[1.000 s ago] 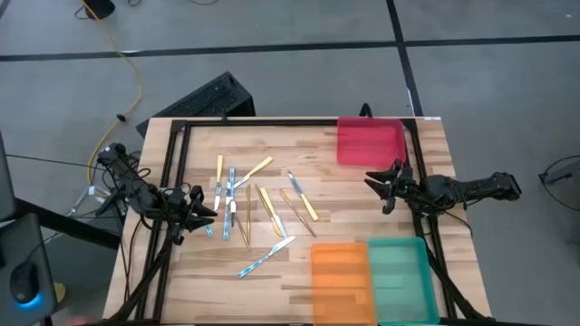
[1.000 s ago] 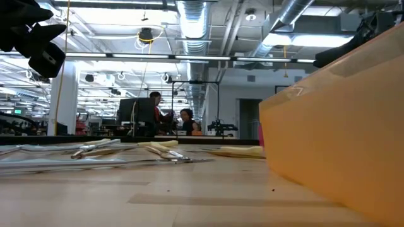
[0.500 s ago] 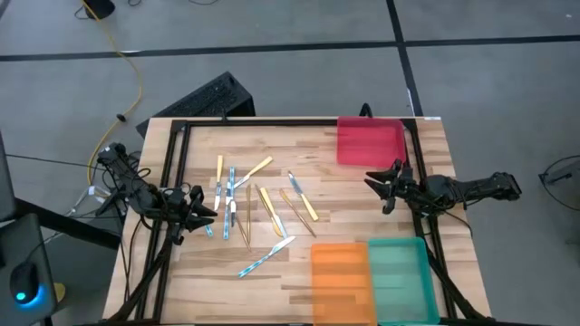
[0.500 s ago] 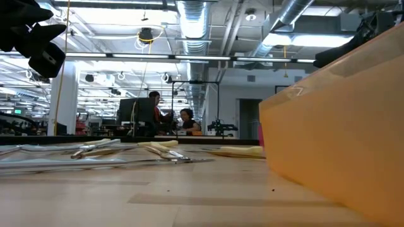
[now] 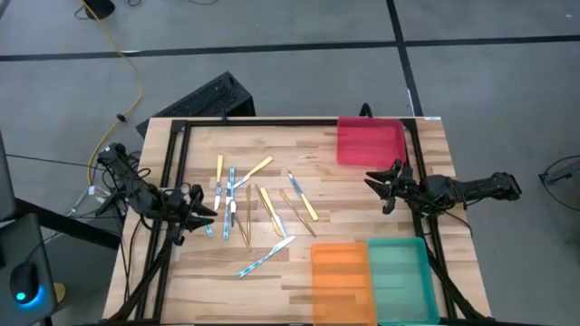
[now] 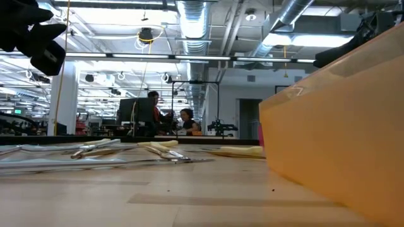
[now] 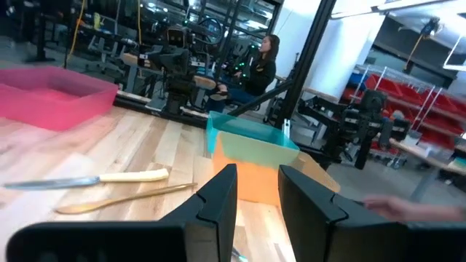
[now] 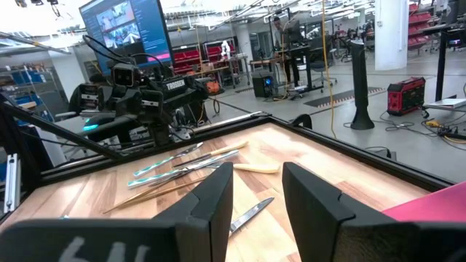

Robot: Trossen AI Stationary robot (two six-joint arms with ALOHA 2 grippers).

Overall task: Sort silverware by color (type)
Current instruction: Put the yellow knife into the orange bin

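Silverware (image 5: 258,210) scattered mid-table; both tools empty, jaws parted.

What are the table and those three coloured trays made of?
The table looks like pale wood: joined strips with visible grain, matte. The red tray, orange tray and teal tray look like plastic, smooth, uniformly coloured and slightly translucent, though that is a guess.

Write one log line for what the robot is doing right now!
stage: not started | left gripper: open, empty, table's left edge | right gripper: open, empty, below red rectangular tray | blue, yellow and wooden utensils: scattered on table, unsorted
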